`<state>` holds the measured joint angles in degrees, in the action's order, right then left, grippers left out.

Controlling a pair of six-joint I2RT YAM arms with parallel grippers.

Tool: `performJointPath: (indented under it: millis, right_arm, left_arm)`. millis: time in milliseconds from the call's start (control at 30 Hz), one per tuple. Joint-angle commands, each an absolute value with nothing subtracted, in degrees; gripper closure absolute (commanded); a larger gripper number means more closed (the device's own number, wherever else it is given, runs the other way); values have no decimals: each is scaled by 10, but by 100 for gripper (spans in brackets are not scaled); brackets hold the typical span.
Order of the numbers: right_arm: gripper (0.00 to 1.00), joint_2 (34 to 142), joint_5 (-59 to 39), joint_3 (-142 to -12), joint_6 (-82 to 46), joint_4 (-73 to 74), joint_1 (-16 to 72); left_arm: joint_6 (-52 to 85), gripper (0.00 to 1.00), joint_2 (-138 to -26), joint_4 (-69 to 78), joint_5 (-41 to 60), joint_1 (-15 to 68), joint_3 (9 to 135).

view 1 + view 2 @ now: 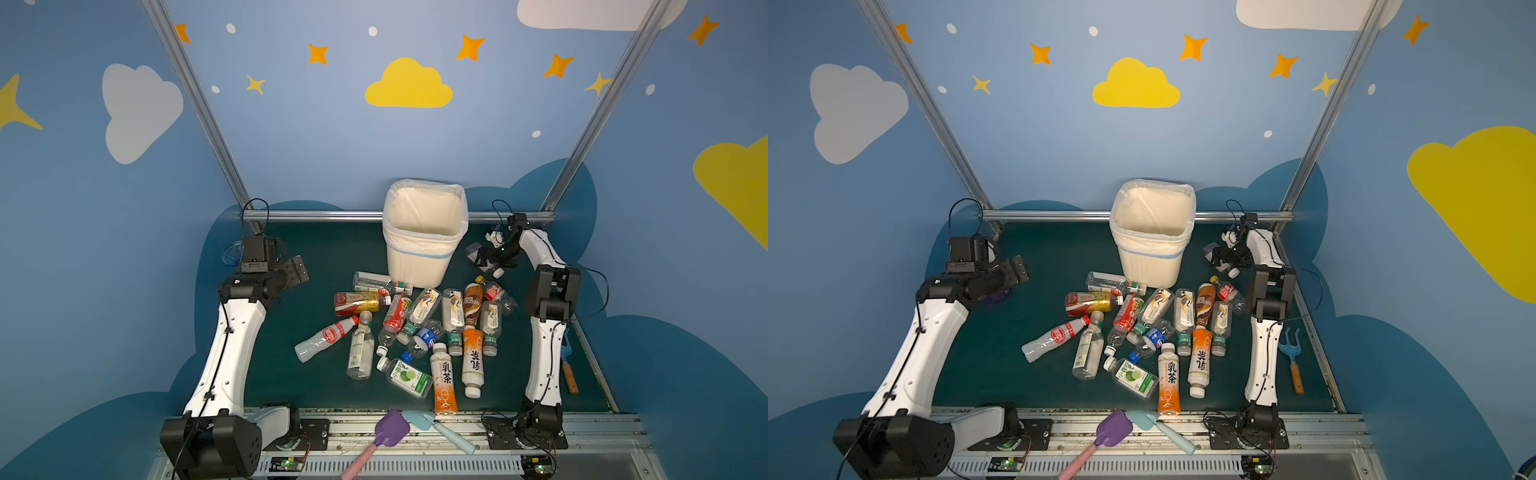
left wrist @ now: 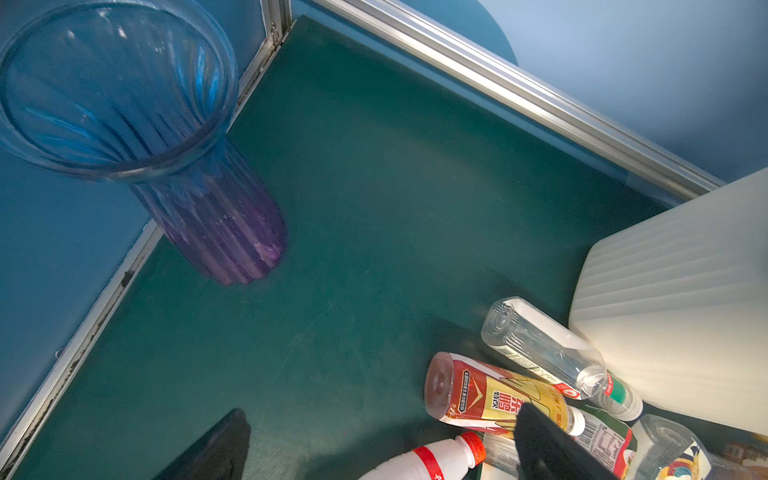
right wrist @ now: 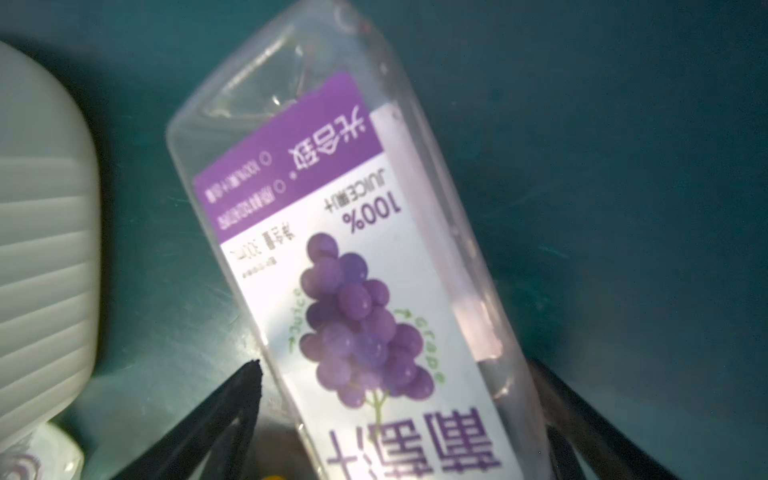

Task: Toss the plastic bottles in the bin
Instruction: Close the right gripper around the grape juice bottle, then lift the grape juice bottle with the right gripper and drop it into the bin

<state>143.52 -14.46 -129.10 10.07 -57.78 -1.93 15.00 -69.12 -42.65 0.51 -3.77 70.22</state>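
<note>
Dial set on the green mat as both top views show it, 12 o'clock at the far rail. The bin is standing upright at 12 o'clock, bag-lined, mouth facing up. The plastic bottles are lying in a loose heap from the centre down toward 6 o'clock, many touching or overlapping. The farthest of them, a clear bottle with a green-banded neck, is resting just beside the bin's foot. One grape juice bottle is lying apart from the heap at about 2 o'clock, just beside the bin's right wall. The right gripper is hanging low over it with jaws spread wide, one finger on each side of the labelled body. The bottle is lying on the mat, and whether the pads are touching it cannot be made out. The left gripper is hovering at 9 to 10 o'clock, jaws also wide apart and holding nothing. In the left wrist view its fingers are showing mostly bare mat between them, with a red-and-yellow labelled bottle near one tip. A blue-purple ribbed vase is standing in the 10 o'clock corner. A purple toy shovel and a light-blue toy shovel are lying on the front rail at 6 o'clock. A blue hand rake is lying at 4 o'clock.
</note>
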Motion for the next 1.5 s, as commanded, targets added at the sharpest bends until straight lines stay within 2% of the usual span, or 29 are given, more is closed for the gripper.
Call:
performJointPath:
  millis: [0, 300, 367, 533, 667, 800, 1033, 1133, 1333, 1400, 1467]
  right_arm:
    - [3, 1412, -106, -1284, 70, -581, -5]
    - [6, 1411, -45, -1285, 24, -562, 17]
    - [13, 1410, -47, -1288, 15, -561, 17]
    - [38, 1408, -55, -1295, -3, -572, 16]
    - [43, 1394, -64, -1287, -20, -577, 12]
    - [44, 1343, -76, -1241, -44, -562, 6]
    - [43, 1171, -78, -1093, -83, -531, -14]
    - [43, 1108, -80, -1084, -91, -553, -18]
    - [36, 1058, -98, -1269, -101, -611, 46]
    - [30, 1066, -124, -1337, -114, -601, 74]
    - [19, 1096, -171, -1417, -139, -598, 96]
  left_arm:
    - [142, 0, -697, -425, 12, -41, 700]
    - [146, 0, -700, -425, 17, -40, 697]
    - [146, 0, -701, -425, 23, -41, 695]
    - [144, 0, -699, -423, 37, -40, 690]
    - [142, 0, -698, -422, 50, -41, 687]
    - [151, 0, -698, -419, 68, -40, 684]
    - [172, 0, -700, -405, 88, -35, 662]
    - [175, 1, -706, -409, 90, -25, 660]
    - [174, 1, -735, -416, 98, 1, 685]
    - [175, 1, -749, -419, 99, 9, 700]
    - [176, 1, -760, -419, 103, 15, 712]
